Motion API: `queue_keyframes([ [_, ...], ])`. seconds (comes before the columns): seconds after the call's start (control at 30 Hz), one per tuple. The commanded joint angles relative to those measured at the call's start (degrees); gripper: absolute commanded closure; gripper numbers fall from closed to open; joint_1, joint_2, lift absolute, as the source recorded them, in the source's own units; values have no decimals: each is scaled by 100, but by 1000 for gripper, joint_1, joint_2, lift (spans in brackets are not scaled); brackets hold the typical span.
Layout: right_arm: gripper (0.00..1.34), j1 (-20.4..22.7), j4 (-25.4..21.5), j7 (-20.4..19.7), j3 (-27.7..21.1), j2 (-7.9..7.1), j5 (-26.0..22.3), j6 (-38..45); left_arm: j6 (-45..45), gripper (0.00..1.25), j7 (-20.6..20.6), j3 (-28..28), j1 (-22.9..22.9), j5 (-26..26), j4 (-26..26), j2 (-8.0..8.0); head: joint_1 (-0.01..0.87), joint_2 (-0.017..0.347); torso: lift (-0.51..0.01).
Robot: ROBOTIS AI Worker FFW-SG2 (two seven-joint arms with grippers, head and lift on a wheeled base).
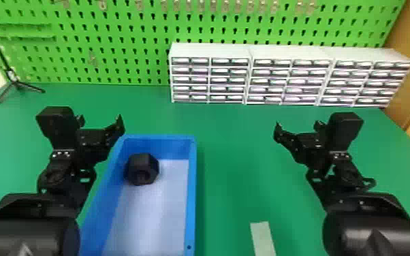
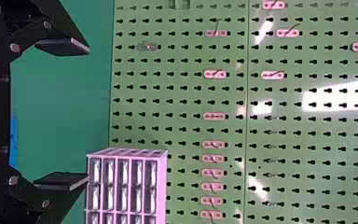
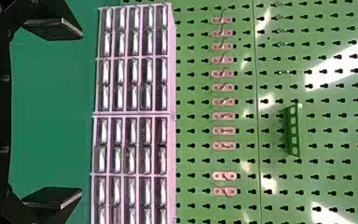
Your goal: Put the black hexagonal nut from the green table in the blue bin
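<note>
There's 1 nut [image 1: 142, 169], 1 bin [image 1: 192, 190], 3 cabinets [image 1: 291, 73], 2 tools [image 1: 100, 119].

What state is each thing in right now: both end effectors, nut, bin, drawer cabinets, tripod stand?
Left end effector: open, empty.
Right end effector: open, empty.
Black hexagonal nut: inside the bin near its far end, ungripped.
Blue bin: upright, open-topped, holding the nut.
Drawer cabinets: upright, side by side; drawers look shut.
Tripod stand: standing, legs spread.
</note>
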Motion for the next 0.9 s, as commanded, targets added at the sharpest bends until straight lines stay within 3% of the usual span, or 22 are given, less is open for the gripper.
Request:
queue_keyframes([
  [0.0, 121, 12, 0, 0, -6, 0, 5, 0, -8, 306, -9, 8, 30, -32, 0, 0, 683, 28, -96],
  [0.87, 121, 30, 0, -26, -41, 35, 58, -184, -17, 306, 9, 52, 12, -296, 0, -18, 683, 28, -96],
])
